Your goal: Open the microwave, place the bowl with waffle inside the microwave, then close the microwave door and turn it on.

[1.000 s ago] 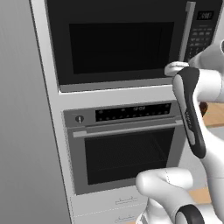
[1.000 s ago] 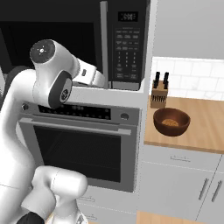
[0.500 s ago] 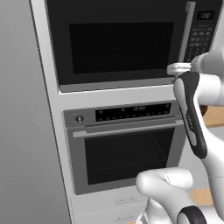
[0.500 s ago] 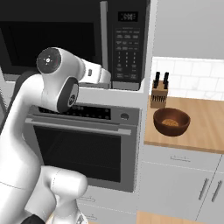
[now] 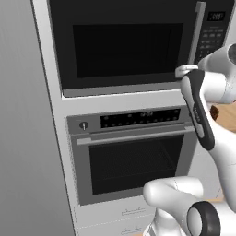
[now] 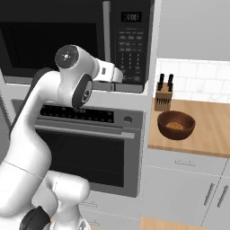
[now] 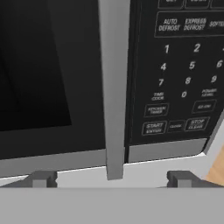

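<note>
Dark fingertips (image 7: 43,178) of the claw (image 7: 112,178) stand wide apart at the bottom of the hand view, released, with nothing between them. The silver handle (image 7: 114,87) of the microwave door (image 5: 124,44) hangs straight in front of the claw, its lower end just above the gap between the two tips. I cannot tell if the tips touch it. Right of the handle is the black keypad (image 7: 179,74) with white numbers and a start key. The door is shut on the microwave (image 6: 81,40). Below it sits a steel oven (image 5: 133,152) with a horizontal handle. On the wooden counter (image 6: 211,130) to the right, well apart from the claw, stands the brown bowl (image 6: 176,125) with something pale inside, and a knife block (image 6: 163,95) is just behind it.
</note>
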